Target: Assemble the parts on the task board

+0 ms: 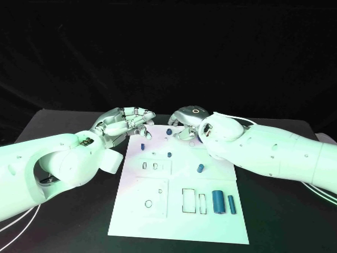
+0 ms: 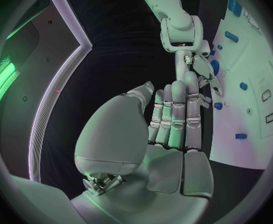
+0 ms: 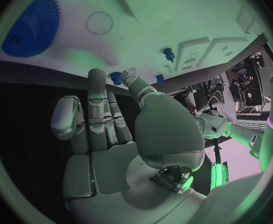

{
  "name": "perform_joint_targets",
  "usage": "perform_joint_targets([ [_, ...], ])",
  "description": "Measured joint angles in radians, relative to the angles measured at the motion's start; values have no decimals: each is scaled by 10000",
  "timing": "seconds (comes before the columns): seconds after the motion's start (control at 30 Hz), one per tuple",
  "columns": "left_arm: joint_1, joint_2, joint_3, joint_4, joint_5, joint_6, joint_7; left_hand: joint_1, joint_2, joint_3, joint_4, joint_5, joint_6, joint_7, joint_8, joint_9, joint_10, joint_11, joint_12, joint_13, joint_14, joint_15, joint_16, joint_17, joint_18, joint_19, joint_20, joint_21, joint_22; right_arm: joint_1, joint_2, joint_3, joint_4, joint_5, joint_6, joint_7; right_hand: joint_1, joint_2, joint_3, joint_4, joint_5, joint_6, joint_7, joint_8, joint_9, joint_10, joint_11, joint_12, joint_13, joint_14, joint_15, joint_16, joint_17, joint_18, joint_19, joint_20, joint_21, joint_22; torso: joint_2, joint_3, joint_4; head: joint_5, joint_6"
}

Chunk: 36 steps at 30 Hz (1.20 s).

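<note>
We see both hands at the far end of the white task board [image 1: 180,211], the left hand [image 1: 125,122] over its far left corner, the right hand [image 1: 187,120] beside it. Each is partly open, gripping nothing. The board is a flat, smooth plate with rectangular and round recesses. Near its front right edge two blue cylinders [image 1: 218,202] lie side by side; a small blue peg [image 1: 200,168] lies mid-board, well behind them. A blue toothed gear [image 3: 29,24] rests on the board near the right hand.
</note>
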Motion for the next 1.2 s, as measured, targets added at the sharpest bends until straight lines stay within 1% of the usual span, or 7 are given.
perform_joint_targets([
  [0.23, 0, 1, -3, -74, 5, 18, -25, 0, 0, 0, 0, 0, 0, 0, 1, -17, 0, 0, 0, -19, 0, 0, 0, -9, 0, 0, 0, 0, -4, 189, -1706, 143, 1548, 731, -195, 33, 12, 12, -65, 265, 347, 701, 119, 215, 43, 1366, -246, 839, 208, 199, -199, 14, -10, 0, 316, -174, 242, 468, -87, 57, -114, 68, 12],
  [0.33, 2, 37, -3, -111, 7, 36, -46, 0, 0, 0, 0, 0, 0, 0, 1, -17, 0, 0, 0, -19, 0, 0, 0, -9, -1, 0, 0, 0, -8, 230, -2430, 177, 2058, 1372, -210, 31, -183, -183, -219, 413, 660, 839, 158, 296, 59, 2208, -337, 1427, 508, 292, -292, 307, 211, -1, 496, -248, 400, 696, -134, 78, -156, 36, 19],
  [0.5, 2, 103, -3, -181, 11, 77, -79, 0, 0, 0, 0, 0, 0, 0, 1, -16, 0, 0, 0, -19, 0, 0, 0, -9, -1, 0, 0, 0, -8, 238, -3282, 193, 2543, 2427, -47, -37, -294, -343, -985, 596, 996, 776, -12, 664, 194, 2572, -586, 3479, 2174, 525, -447, 3186, 3354, -167, 996, -420, 864, 1437, -203, 112, -208, -35, 17],
  [0.67, 2, 149, -3, -240, 14, 116, -103, 0, 0, 0, 0, 0, 0, 0, 1, -28, 0, 0, 0, -36, 0, 0, 0, -8, -1, -36, 36, 0, -7, 229, -3746, 195, 2626, 3139, 213, -152, -199, -248, -1584, 951, 1128, 201, 5, 1250, 422, 1611, -550, 6521, 5284, 523, -446, 5095, 5475, -174, 1258, -403, 1131, 1662, -246, 152, -256, -71, -11],
  [0.7, 2, 155, -3, -251, 14, 124, -107, 0, 0, 0, 0, 0, 0, 0, 2, -28, 0, 0, 0, -36, 0, 0, 0, -8, -1, -36, 36, 0, -7, 217, -3782, 195, 2601, 3268, 268, -173, -199, -248, -1643, 976, 1128, 164, 41, 1320, 442, 1610, -551, 6813, 5623, 523, -446, 5249, 5656, -302, 1278, -383, 1136, 1663, -252, 154, -266, -73, -12],
  [0.93, 2, 174, -4, -283, 17, 158, -117, 0, 0, 0, 0, 0, 0, 0, 2, -28, 0, 0, 0, -36, 0, 0, 0, -8, -1, -36, 36, 0, -7, 142, -3615, 191, 2183, 3778, 479, -250, -108, -157, -1804, 1059, 1164, -195, 98, 1511, 492, 1557, -498, 7566, 6571, 518, -440, 5770, 6273, -317, 1400, -332, 1287, 1662, -261, 171, -286, -102, -13],
  [1.2, 2, 168, -5, -298, 17, 171, -126, 0, 0, 0, 0, 0, 0, 0, 2, -27, 0, 0, 0, -35, 0, 0, 0, -7, 0, -36, 36, 0, -6, 121, -3066, 185, 1582, 4031, 594, -277, -69, -118, -1831, 1086, 1216, -386, 127, 1587, 502, 1522, -462, 7667, 6777, 484, -407, 5964, 6546, -316, 1471, -331, 1363, 1662, -223, 168, -244, -122, -34],
])
